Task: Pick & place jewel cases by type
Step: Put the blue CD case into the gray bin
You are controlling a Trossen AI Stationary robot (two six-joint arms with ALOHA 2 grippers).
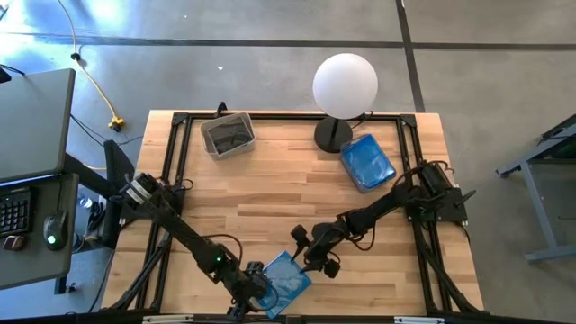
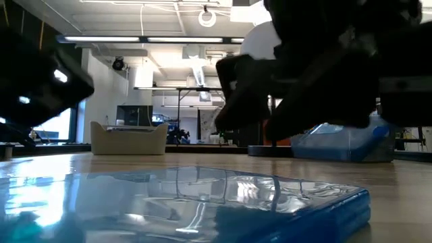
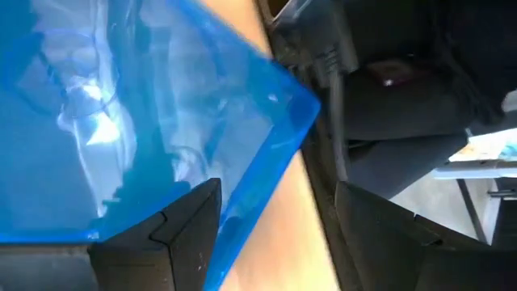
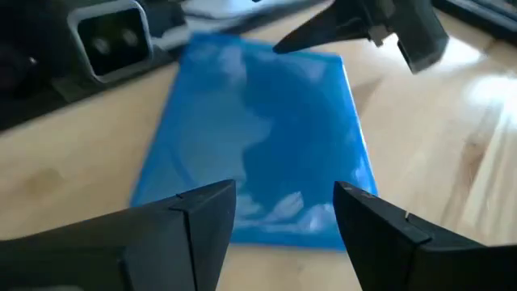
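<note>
A translucent blue jewel case [image 1: 286, 281] is seen lying flat on the wooden bench [image 1: 270, 193], close to its near edge. Both arms are gathered at it. The left pincer [image 1: 261, 292] is held low at the case's left edge, with its jaws spread wide; in the left wrist view one finger [image 3: 174, 234] is seen over the case's corner and the other beside it over bare wood, so nothing is gripped. The right pincer [image 1: 315, 256] is poised just beside the case's far right corner, its jaws likewise wide apart and empty; in its own wrist view the blue case [image 4: 258, 166] is framed between its two dark fingers [image 4: 202, 218].

Further blue cases [image 1: 367, 162] are stacked in a bin at the far right of the bench, next to a lamp with a white globe [image 1: 345, 85]. A grey bin [image 1: 227, 135] is placed at the far left; dark contents are seen in it, though what they are cannot be told.

No brand, label or writing can be read on the cases, the bins or the arms.
</note>
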